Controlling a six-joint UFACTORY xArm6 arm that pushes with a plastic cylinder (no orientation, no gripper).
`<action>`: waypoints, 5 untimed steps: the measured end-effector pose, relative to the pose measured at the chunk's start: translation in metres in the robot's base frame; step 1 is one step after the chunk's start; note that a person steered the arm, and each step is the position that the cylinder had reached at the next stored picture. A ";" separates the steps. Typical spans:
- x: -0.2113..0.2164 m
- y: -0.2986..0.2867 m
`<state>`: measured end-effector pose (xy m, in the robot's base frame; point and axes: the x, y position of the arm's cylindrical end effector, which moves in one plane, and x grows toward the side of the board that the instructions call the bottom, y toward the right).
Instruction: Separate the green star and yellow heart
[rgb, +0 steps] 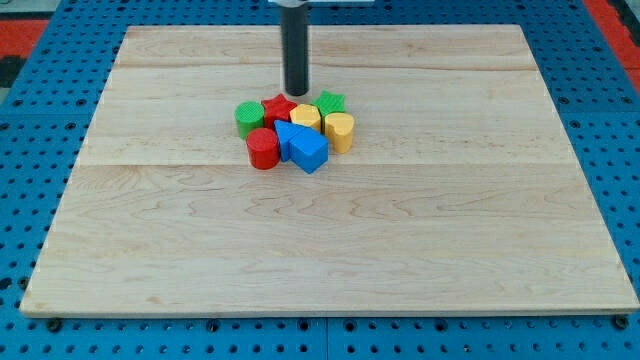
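The green star (330, 102) sits at the upper right of a tight cluster of blocks near the board's middle. The yellow heart (339, 131) lies just below it, touching it. My tip (297, 93) stands just above the cluster, close behind the red star (279, 107) and the yellow block (305, 118), to the left of the green star. The rod rises straight up out of the view's top.
The cluster also holds a green cylinder (249, 118) at its left, a red cylinder (263, 148), and two blue blocks (308, 150) at its bottom. The wooden board (330, 250) lies on a blue pegboard.
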<state>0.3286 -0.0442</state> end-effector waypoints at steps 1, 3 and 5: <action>0.013 0.045; 0.065 0.179; 0.004 0.202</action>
<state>0.3323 0.1581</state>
